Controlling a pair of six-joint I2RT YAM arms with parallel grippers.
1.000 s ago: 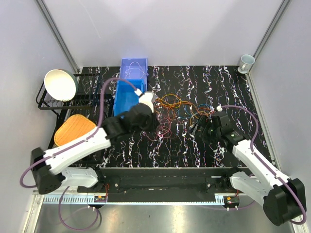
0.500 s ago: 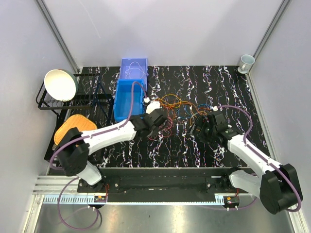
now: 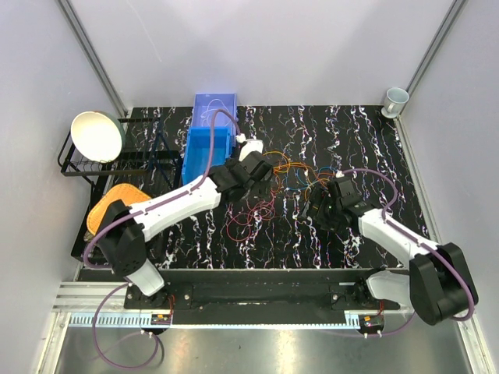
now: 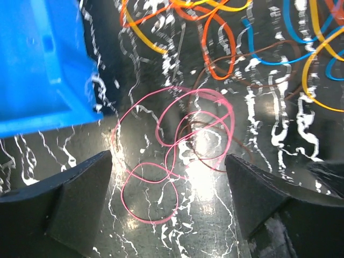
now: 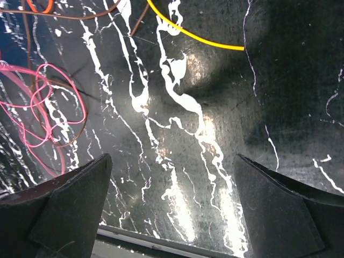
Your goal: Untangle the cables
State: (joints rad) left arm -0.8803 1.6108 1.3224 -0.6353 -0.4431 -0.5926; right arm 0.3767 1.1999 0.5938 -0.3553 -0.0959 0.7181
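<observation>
Cables (image 3: 290, 173) in a loose tangle mid-desk, orange, yellow, blue and brown loops overlapping just right of blue bin (image 3: 204, 152). Pink loops (image 4: 180, 137) flat on black marbled desk (image 3: 366, 132) at tangle's near edge, crossed by a brown strand. Left jaws spread wide above pink loops, gripping nothing. Right jaws likewise wide open, empty, over desk beside yellow cable end (image 5: 239, 48).

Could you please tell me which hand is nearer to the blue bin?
Left. The left hand hovers close beside the blue bin; the right hand is farther off, on the opposite side of the cables.
</observation>
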